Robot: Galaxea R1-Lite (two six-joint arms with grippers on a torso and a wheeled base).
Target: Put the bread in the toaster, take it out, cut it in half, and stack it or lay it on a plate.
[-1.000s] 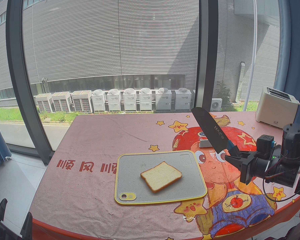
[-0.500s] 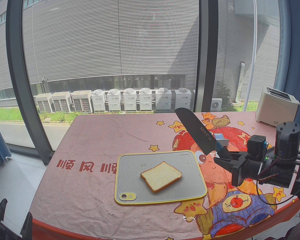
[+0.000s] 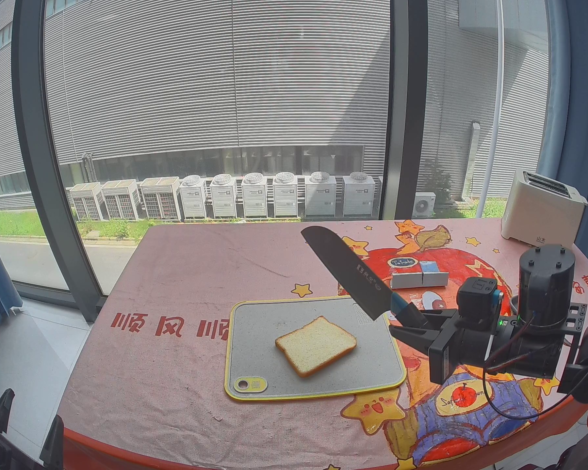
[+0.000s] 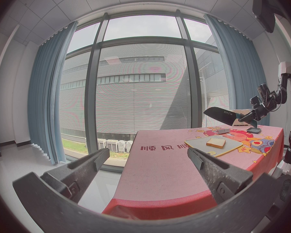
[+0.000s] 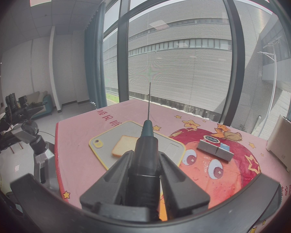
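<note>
"What did the head view record?"
"The right pincer (image 3: 413, 324), clamped on the handle of a black knife (image 3: 346, 266), held the blade tilted upward near the far right corner of the cutting board (image 3: 255, 334), where the bread (image 3: 315, 345) lay flat. The toaster (image 3: 542, 210) stood at the far right of the counter (image 3: 176, 373)."
"The left wrist view?"
"The left pincer (image 4: 148, 152) gaped wide and empty, off the counter's near edge."
"The right wrist view?"
"Both fingers pressed the handle, with the blade edge-on and the bread beyond."
</note>
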